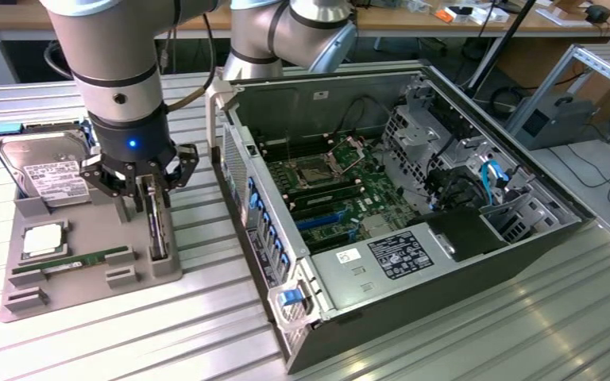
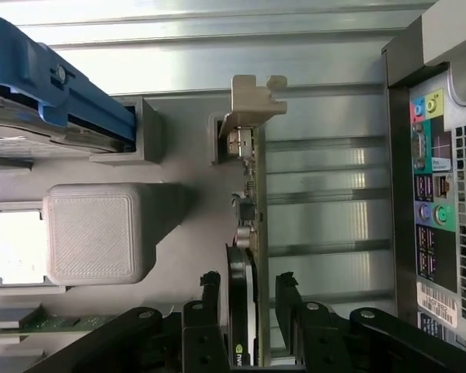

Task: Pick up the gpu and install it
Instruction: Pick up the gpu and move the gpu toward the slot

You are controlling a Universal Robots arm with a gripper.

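Gripper (image 1: 144,198) low over gpu (image 1: 158,232), which stands on edge in gray holder tray (image 1: 83,290). Jaws spread, one finger each side of card. Open PC case (image 1: 283,305) beside.

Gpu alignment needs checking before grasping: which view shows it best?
The wrist view: the gpu stands on edge, bracket visible, inside the open end effector. The exterior view shows its edge in the gray holder.
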